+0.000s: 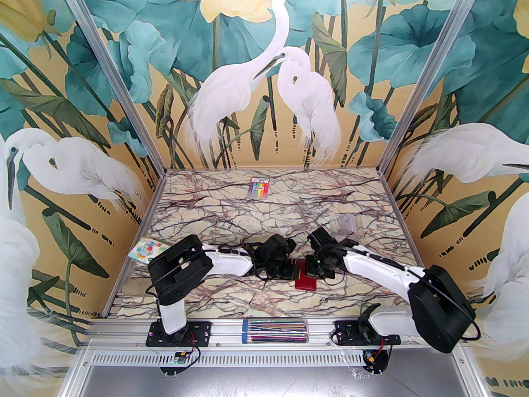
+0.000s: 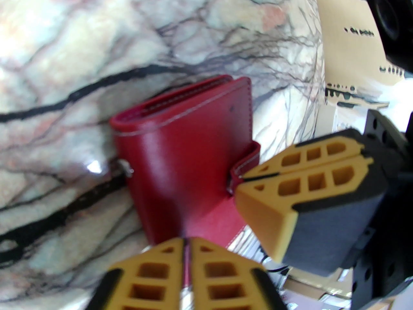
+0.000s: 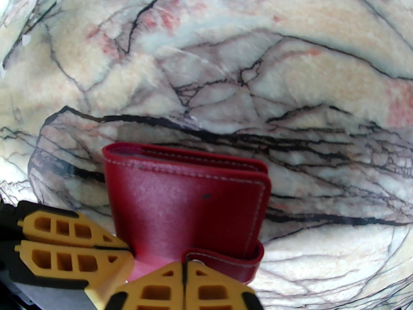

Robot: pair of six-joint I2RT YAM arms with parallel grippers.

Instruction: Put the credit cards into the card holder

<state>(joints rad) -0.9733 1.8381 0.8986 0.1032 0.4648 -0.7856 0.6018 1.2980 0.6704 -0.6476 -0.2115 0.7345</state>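
The card holder (image 1: 306, 283), a dark red wallet, lies folded shut on the marbled table between both arms. In the left wrist view the card holder (image 2: 184, 147) has my left gripper (image 2: 187, 263) pinched on its near cover edge, with red showing in the thin slit between the yellow fingers. My right gripper (image 2: 242, 177) is pinched on the snap tab (image 2: 249, 160). In the right wrist view my right gripper (image 3: 184, 279) is shut at the end of the snap tab (image 3: 226, 260), and my left gripper (image 3: 127, 250) presses the card holder's (image 3: 187, 205) lower left corner. The credit cards are hidden.
A rainbow-striped pack (image 1: 259, 187) lies at the back of the table. A small clear plastic box (image 1: 345, 223) stands behind my right arm, and a colourful patterned square (image 1: 144, 249) lies at the left edge. A clear tube of coloured sticks (image 1: 275, 330) rests on the front rail.
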